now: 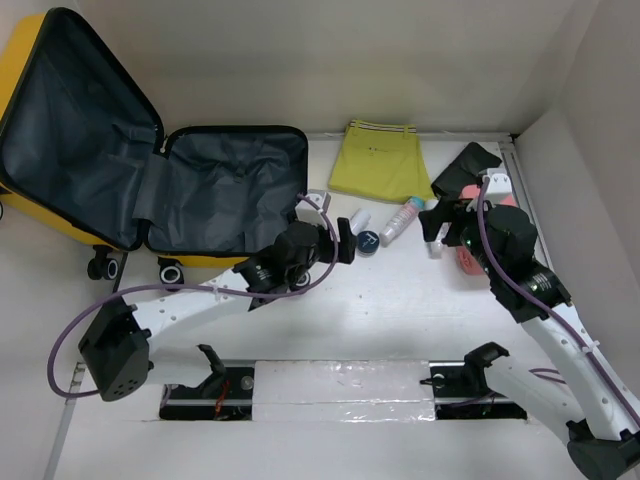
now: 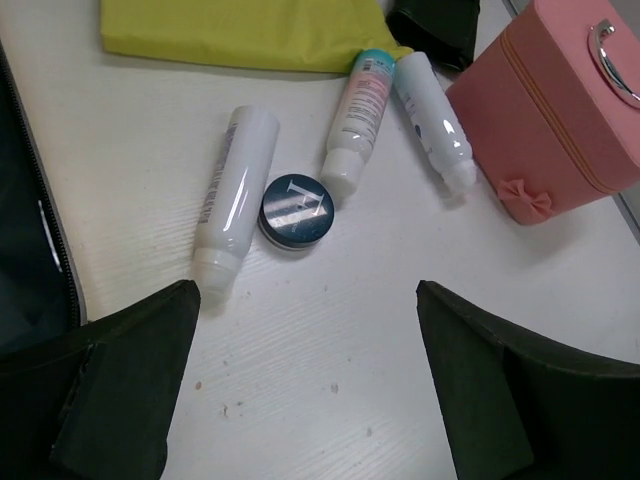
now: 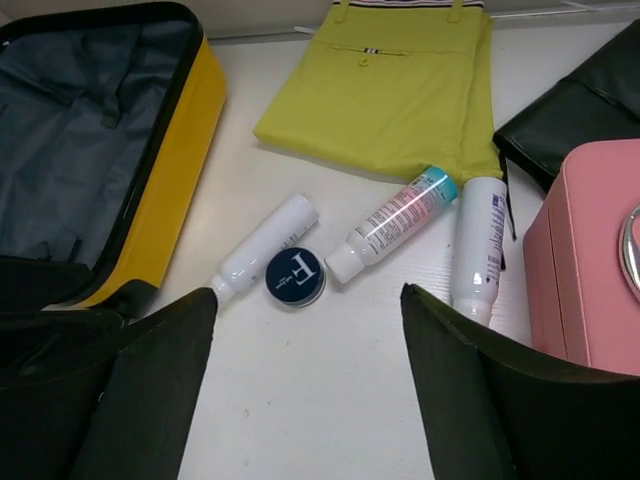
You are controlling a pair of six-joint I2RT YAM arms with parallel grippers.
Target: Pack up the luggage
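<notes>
Left gripper [image 2: 307, 300], jaws wide and empty as on the right gripper [image 3: 308, 298], is hovering just short of the white tube [image 2: 232, 185], which is lying lengthwise ahead, with the open luggage [image 1: 225, 190] sitting close on its left.

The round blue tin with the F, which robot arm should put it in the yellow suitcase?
Probably the left. The left gripper is open and just beside the tin, next to the open suitcase. The right gripper, also open, is farther off by the pink box.
</notes>
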